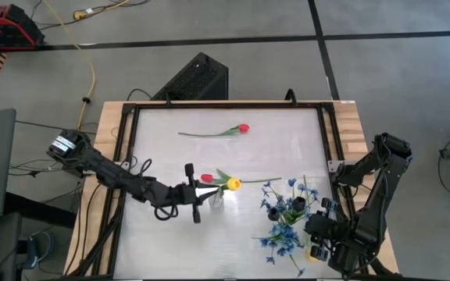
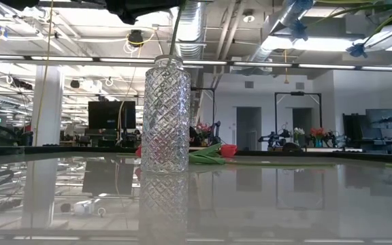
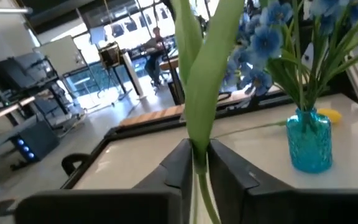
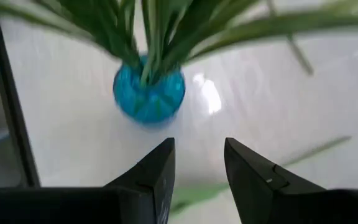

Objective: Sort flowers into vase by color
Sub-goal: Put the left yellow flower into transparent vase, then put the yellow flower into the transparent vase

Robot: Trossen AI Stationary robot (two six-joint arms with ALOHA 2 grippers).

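High view: left gripper (image 1: pixel 196 197) pinching yellow tulip (image 1: pixel 232 184) stem over clear vase (image 1: pixel 216 201) (release next); right gripper (image 1: pixel 320 234) spread, empty

1. My left arm reaches from the table's left edge toward its middle, forearm low and stretched out.
2. My left gripper (image 1: pixel 196 190) sits near the table's centre, its fingers (image 3: pixel 178 167) close together with only a narrow gap, a green stem between them.
3. My right arm folds back on itself at the table's right edge.
4. My right gripper (image 1: pixel 316 228) hangs near the front right corner, fingers (image 4: pixel 160 171) parted and holding nothing.
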